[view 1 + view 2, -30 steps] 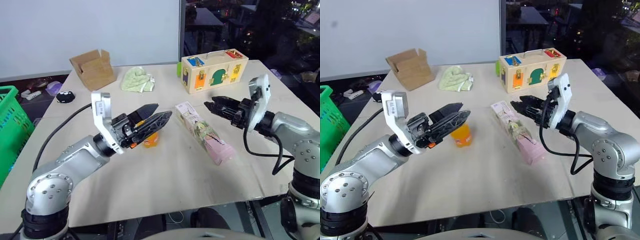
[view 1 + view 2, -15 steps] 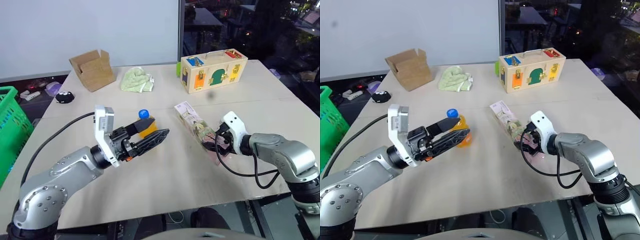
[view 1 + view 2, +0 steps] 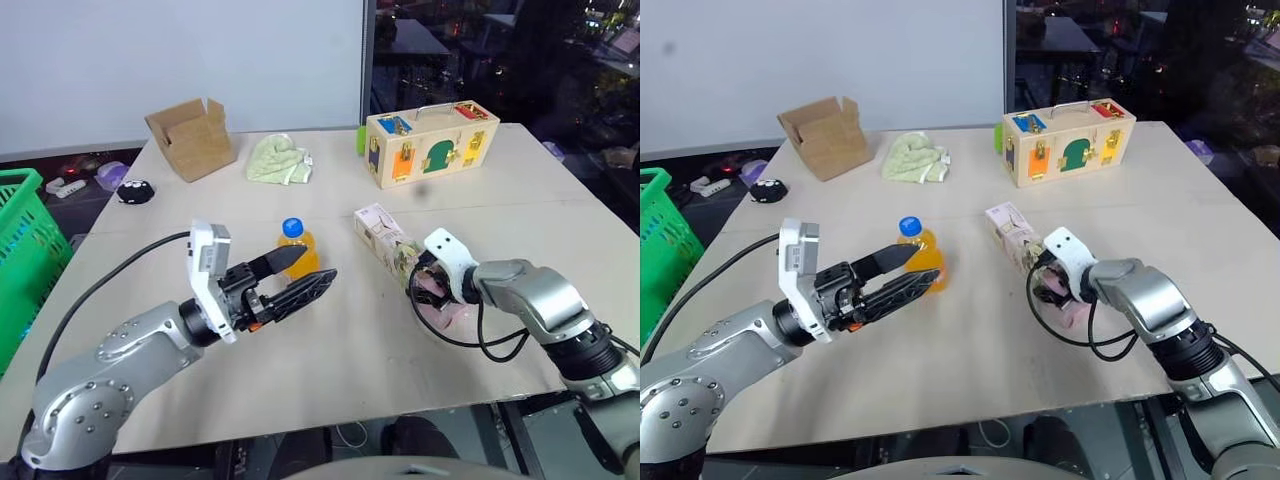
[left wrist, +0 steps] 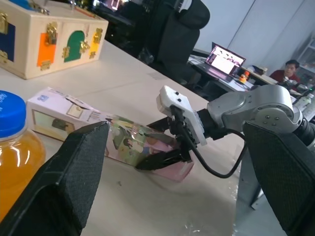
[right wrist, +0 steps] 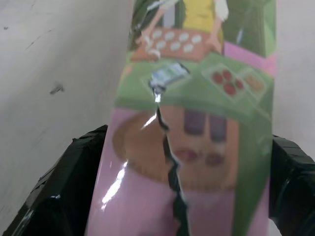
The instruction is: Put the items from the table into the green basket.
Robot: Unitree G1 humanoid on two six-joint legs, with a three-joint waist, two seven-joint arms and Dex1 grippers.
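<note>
The left gripper [image 3: 296,278] hovers wide open and empty, just near of the orange drink bottle [image 3: 296,249]. To the right, the right gripper [image 4: 158,142] straddles the near end of the pink carton [image 3: 402,258] lying on the table [image 3: 340,360], fingers [image 5: 59,196] spread on either side. The green basket [image 3: 25,250] sits far left.

Even indoor light falls on the pale table [image 3: 330,390] — soft shadows beneath the arms; dark background beyond. Glare streaks the pink carton [image 5: 197,147], blurred close-up.
</note>
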